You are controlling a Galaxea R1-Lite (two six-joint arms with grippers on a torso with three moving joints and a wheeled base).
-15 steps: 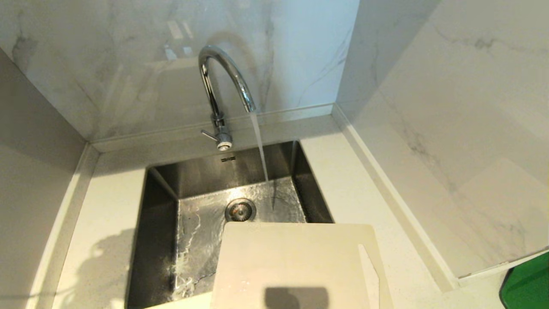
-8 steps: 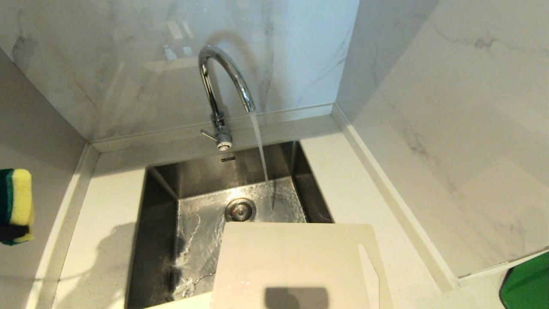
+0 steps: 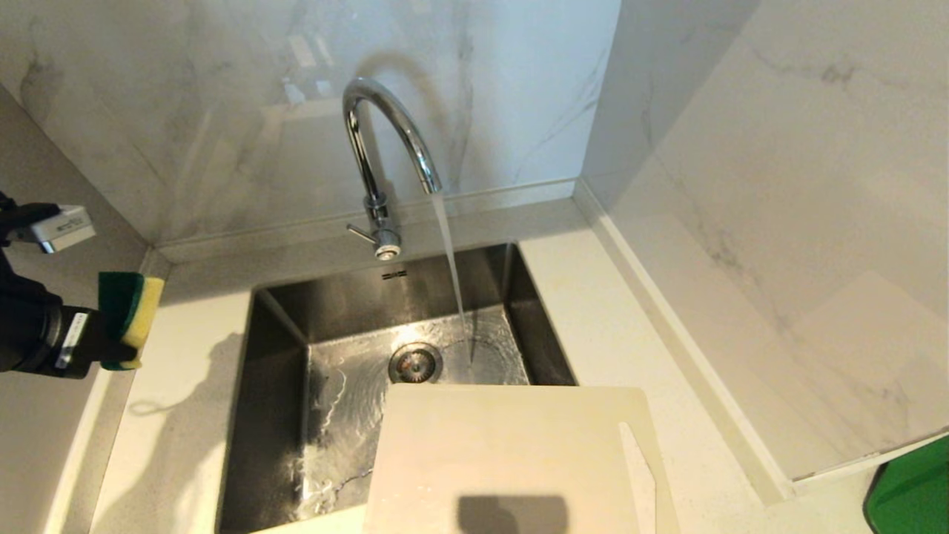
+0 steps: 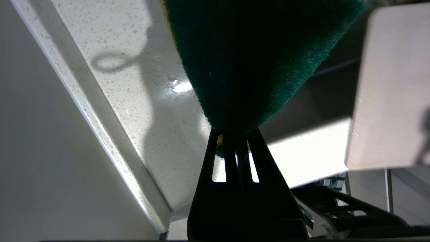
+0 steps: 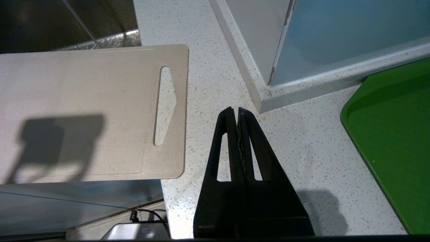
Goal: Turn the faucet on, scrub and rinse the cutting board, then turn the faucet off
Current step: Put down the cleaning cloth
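The chrome faucet (image 3: 385, 148) stands behind the sink and a stream of water runs from its spout into the basin. The cream-white cutting board (image 3: 511, 460) lies across the sink's near right corner, its handle slot to the right; it also shows in the right wrist view as the cutting board (image 5: 84, 111). My left gripper (image 3: 107, 337) is at the far left above the counter, shut on a yellow and green sponge (image 3: 130, 315); the sponge (image 4: 248, 57) fills the left wrist view above the left gripper (image 4: 235, 134). My right gripper (image 5: 235, 111) is shut, empty, over the counter right of the board.
The steel sink (image 3: 282, 371) has a wet floor and a round drain (image 3: 415, 363). Marble walls close in behind and on the right. A bright green tray (image 3: 912, 489) lies at the right edge, also seen as the green tray (image 5: 393, 134).
My left arm has come into the head view from the left, carrying the sponge rightward and down toward the sink. Water keeps running. The board and right gripper have not moved.
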